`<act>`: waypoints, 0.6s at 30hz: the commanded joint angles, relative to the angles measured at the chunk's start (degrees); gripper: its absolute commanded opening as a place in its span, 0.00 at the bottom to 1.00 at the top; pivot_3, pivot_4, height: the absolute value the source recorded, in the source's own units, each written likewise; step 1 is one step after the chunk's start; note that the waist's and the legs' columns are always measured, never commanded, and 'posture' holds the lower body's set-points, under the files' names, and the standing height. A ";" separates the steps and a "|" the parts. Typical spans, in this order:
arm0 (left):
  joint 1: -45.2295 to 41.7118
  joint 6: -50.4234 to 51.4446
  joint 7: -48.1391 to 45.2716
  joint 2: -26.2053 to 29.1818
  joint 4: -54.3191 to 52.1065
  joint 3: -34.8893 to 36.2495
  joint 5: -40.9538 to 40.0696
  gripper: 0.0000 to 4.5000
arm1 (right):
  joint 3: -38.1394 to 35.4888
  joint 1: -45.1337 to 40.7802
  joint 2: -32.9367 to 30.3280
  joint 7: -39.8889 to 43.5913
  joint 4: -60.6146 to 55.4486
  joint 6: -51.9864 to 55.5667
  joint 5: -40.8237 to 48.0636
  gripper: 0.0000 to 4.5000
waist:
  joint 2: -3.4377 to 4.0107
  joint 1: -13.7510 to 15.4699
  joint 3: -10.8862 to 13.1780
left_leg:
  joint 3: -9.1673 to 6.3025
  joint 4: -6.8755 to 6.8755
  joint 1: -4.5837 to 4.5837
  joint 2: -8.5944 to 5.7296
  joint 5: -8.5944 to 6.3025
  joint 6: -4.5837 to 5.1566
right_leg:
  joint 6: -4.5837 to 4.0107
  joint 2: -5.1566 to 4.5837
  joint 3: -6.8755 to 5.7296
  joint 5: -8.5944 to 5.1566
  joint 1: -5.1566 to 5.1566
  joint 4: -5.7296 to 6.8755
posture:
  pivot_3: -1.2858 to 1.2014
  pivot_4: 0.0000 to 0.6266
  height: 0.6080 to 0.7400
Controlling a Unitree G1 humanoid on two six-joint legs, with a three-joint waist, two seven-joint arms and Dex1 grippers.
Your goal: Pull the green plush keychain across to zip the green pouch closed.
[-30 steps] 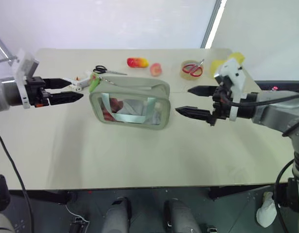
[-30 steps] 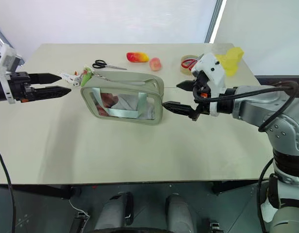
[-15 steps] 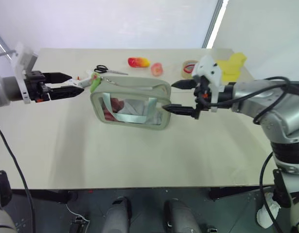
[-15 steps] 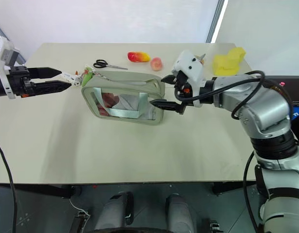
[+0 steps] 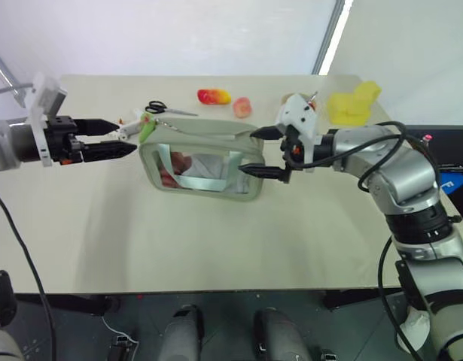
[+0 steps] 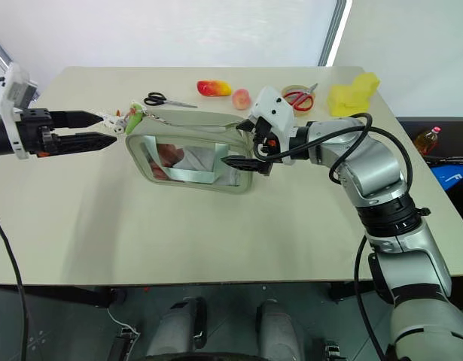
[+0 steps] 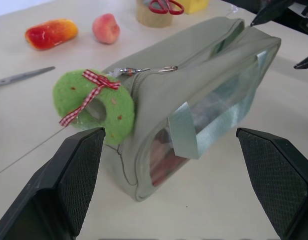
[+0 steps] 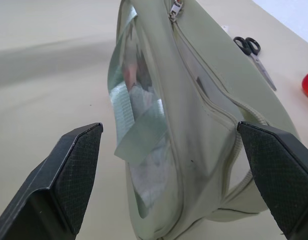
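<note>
The green pouch (image 5: 202, 162) is standing upright mid-desk (image 5: 216, 241), nearer the far edge, with the green plush keychain (image 7: 93, 105) hanging at its left end. The left gripper (image 5: 114, 139) is hovering spread just beside the keychain, not touching. The right gripper (image 5: 259, 150) is spread, straddling the pouch's right end. Scissors (image 5: 162, 109), red-yellow toy (image 5: 213, 96), peach (image 5: 242, 107), tape roll (image 6: 297, 98) and yellow plush (image 5: 354, 103) are lying along the far edge.
</note>
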 commanded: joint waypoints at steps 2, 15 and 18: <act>-0.75 -1.25 0.78 0.88 -1.03 1.55 -0.41 1.00 | -2.69 -1.81 0.39 0.19 -2.56 0.79 0.20 1.00 | 0.00 -0.04 0.00 | 0.00 0.02 0.00 0.00 0.00 0.00 | -0.01 0.00 0.00 0.00 0.01 0.00 | 0.52 0.24 1.00; -2.39 -2.47 1.43 0.51 0.59 0.44 0.19 1.00 | 3.87 1.37 -1.52 3.98 2.59 -13.40 -12.12 0.60 | 0.00 -0.07 0.00 | 0.00 0.02 0.01 0.00 0.00 0.00 | 0.00 0.00 0.00 0.00 0.00 0.00 | 0.52 0.24 1.00; -2.27 -2.69 1.48 0.46 0.65 0.40 0.14 1.00 | 3.44 1.49 -2.18 5.44 4.27 -16.87 -14.35 0.24 | 0.00 -0.06 0.00 | 0.01 0.04 0.00 -0.01 0.00 0.00 | 0.00 0.00 0.00 0.00 0.01 0.00 | 0.52 0.24 1.00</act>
